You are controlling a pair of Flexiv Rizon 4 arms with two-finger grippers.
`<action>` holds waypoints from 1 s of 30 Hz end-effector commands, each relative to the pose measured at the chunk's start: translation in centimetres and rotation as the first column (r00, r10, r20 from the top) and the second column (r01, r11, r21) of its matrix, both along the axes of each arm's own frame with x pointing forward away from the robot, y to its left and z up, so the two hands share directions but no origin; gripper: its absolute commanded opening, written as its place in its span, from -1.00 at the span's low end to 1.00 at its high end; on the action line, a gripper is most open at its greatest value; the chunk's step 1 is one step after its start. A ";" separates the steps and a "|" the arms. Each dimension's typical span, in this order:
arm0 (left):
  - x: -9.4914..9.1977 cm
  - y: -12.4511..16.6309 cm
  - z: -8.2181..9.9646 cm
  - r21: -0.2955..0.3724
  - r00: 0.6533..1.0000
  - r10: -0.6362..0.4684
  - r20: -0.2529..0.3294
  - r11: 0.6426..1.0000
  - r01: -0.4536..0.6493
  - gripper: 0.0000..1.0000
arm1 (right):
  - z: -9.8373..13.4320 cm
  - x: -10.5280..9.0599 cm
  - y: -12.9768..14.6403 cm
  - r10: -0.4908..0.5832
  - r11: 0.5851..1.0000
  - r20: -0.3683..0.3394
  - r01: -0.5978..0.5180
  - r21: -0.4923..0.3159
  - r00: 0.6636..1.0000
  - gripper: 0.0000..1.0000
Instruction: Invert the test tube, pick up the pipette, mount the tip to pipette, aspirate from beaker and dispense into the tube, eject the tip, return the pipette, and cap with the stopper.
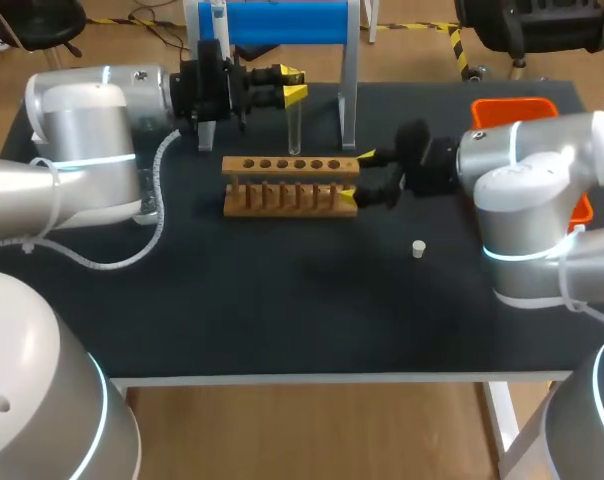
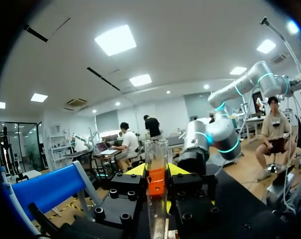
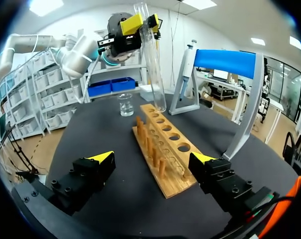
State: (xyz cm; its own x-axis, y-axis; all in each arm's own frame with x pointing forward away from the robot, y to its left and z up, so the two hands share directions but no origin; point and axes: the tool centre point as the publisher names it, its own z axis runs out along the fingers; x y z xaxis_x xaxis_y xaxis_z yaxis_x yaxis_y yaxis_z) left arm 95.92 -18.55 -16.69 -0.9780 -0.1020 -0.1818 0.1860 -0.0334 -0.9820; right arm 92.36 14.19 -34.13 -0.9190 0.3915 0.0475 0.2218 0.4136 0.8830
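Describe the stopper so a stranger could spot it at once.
Find the wooden rack on the black table. Off its right end, toward the front edge, sits a small white stopper, alone on bare tabletop; everything nearby is larger.

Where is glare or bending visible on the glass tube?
Right wrist view: the clear glass test tube in the left pincer looks curved by the fisheye. Left wrist view: ceiling lamps glare above it. Head view: even light, no glare on the black table.
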 end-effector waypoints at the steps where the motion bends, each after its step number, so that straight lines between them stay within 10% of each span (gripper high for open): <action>1: 0.1 0.0 0.1 0.003 1.000 -0.002 -0.002 1.000 0.002 -1.00 | -0.4 0.2 0.3 -0.004 1.000 -0.010 0.003 -0.004 1.000 1.00; 30: 0.5 -0.5 -0.1 -0.002 1.000 -0.005 -0.024 1.000 0.005 -1.00 | -0.8 0.3 0.5 -0.026 1.000 0.000 0.026 -0.018 1.000 1.00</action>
